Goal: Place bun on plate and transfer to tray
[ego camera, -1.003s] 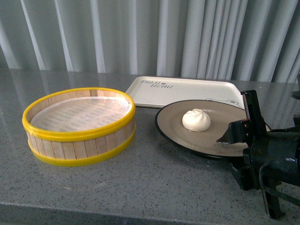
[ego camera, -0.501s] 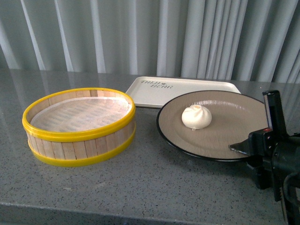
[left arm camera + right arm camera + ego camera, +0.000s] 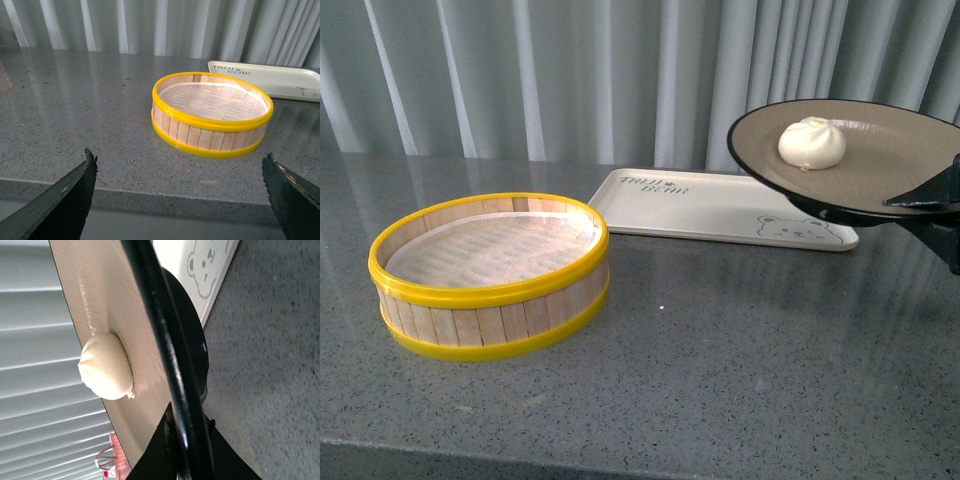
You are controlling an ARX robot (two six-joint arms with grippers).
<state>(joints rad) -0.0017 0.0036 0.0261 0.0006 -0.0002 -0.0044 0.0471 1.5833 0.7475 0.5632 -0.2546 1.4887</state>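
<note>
Right pincer (image 3: 925, 198): pinching the plate (image 3: 890, 165) at its near rim, so my fingers stay off the bun (image 3: 812, 143).
Plate: in the air, almost level so nothing slides, near the bear end of the tray (image 3: 700, 205).
Bun: sitting on the plate, apart from the grip.
Left pincer (image 3: 178, 159): spread wide, empty, facing the basket (image 3: 212, 115).

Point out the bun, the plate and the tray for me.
bun (image 3: 812, 143), front view, middle of its pleated top.
plate (image 3: 880, 175), front view, bare brown inside.
tray (image 3: 700, 205), front view, bare flat middle.
</note>
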